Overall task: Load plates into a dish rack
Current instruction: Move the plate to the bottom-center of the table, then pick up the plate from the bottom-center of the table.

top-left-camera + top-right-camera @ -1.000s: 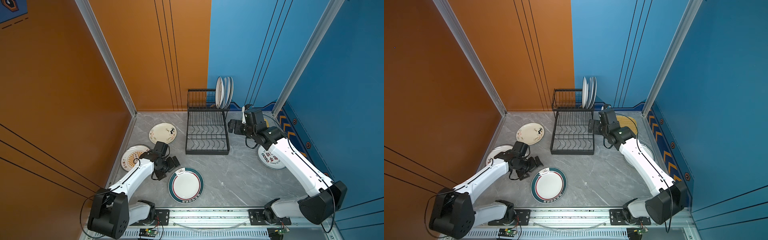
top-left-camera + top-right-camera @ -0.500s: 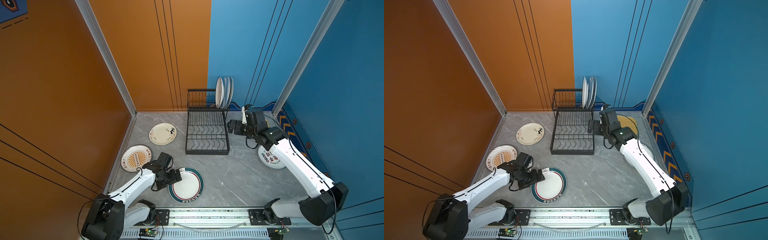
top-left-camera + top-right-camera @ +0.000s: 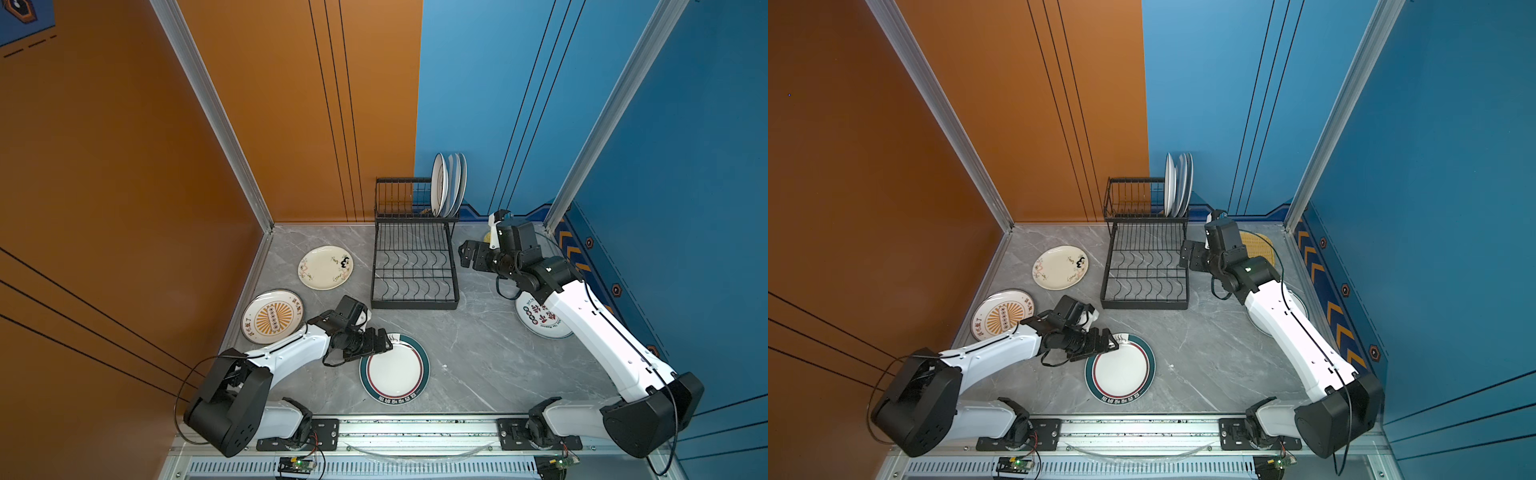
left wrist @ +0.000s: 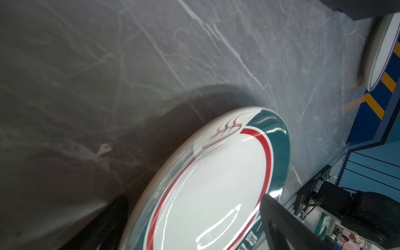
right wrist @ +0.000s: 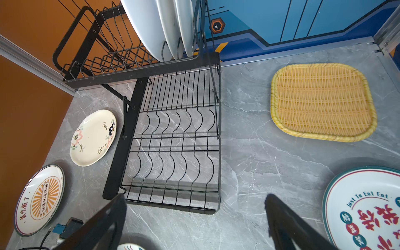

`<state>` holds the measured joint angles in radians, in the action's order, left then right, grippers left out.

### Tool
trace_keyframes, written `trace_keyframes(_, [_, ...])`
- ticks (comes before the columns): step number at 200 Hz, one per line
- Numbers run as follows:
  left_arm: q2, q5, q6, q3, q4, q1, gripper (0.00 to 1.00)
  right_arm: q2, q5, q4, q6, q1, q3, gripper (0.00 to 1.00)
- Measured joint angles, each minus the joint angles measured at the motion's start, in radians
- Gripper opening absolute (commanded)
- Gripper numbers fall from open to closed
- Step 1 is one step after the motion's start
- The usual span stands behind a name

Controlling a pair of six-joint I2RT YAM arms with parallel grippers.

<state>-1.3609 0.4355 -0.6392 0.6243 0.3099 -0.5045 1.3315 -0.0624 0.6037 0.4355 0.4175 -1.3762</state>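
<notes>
So here's what we've got: a grey marble-look desk (image 3: 478, 332) boxed in by an orange wall (image 3: 124, 166) on the left and blue walls (image 3: 623, 124) at the back and right. Aluminium posts (image 3: 216, 116) run up the corners, and a metal rail (image 3: 415, 428) carries both arm bases along the near edge.

The dish rack (image 3: 413, 266) sits at the middle of the far edge. 3 white plates (image 3: 446, 185) stand upright at the right end of its raised tier, and the lower tier has nothing in it.

The other 5 pieces lie flat on the desk:
- The cream plate (image 3: 325, 267) is just left of the rack.
- The sunburst plate (image 3: 272, 316) is at the left edge.
- The green-rimmed plate (image 3: 395, 370) is mid-desk toward the near edge.
- The red-lettered plate (image 3: 540, 320) is at the right edge, partly under the right arm.
- The yellow woven tray (image 3: 1260, 245) is in the far right corner.

The left gripper (image 3: 385, 340) is down low at the green-rimmed plate, jaws wide apart, with the plate's rim between its fingers (image 4: 281, 216). We can't tell if they actually touch it. The right gripper (image 3: 463, 255) hangs just beside the rack's right side, jaws spread, holding nothing.
</notes>
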Motion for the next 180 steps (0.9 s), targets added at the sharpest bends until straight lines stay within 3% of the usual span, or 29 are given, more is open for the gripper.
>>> trace_keyframes(53, [-0.009, 0.034, 0.030, -0.010, -0.026, -0.006, 0.87, -0.027, 0.006, 0.006, 0.000, -0.009, 0.032, 1.00])
trace_keyframes(61, [0.006, 0.033, 0.034, -0.024, -0.026, -0.003, 0.80, -0.032, 0.008, 0.007, 0.000, -0.011, 0.040, 1.00])
trace_keyframes(83, [0.048, 0.033, 0.035, -0.069, -0.026, 0.002, 0.74, -0.048, 0.021, 0.007, 0.005, -0.021, 0.063, 1.00])
trace_keyframes(134, [0.150, 0.031, -0.003, -0.145, -0.006, 0.024, 0.66, -0.063, 0.132, 0.007, 0.017, -0.072, 0.135, 1.00])
trace_keyframes(180, [0.190, 0.053, -0.038, -0.198, -0.020, 0.028, 0.49, -0.068, 0.235, 0.007, 0.027, -0.111, 0.208, 1.00])
